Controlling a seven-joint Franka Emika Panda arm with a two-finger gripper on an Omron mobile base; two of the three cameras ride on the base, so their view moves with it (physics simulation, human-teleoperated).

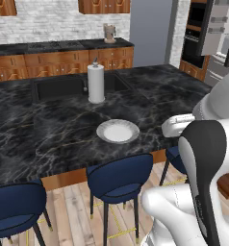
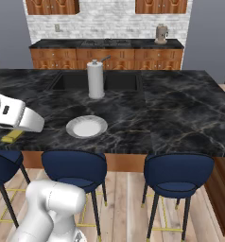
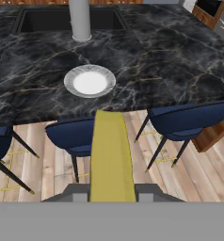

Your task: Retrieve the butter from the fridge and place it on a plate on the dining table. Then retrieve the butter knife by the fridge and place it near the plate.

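Level, end effector (image 3: 112,196) clamps butter (image 3: 111,155) short of plate (image 3: 90,81).

**Island counter seen from the stool side**

The dining table (image 2: 180,118), a black marble-topped island, is spread across the view. A white plate (image 2: 86,126) is set near its front edge, bare. Behind it, a paper towel roll (image 2: 96,79) is stood upright beside a recessed sink (image 2: 119,81). At the left edge, the butter (image 2: 12,136) is seen as a yellow stick beneath the white arm (image 2: 15,116). Three blue stools (image 2: 74,170) are lined along the front. A wall counter (image 2: 107,45) is seen behind.
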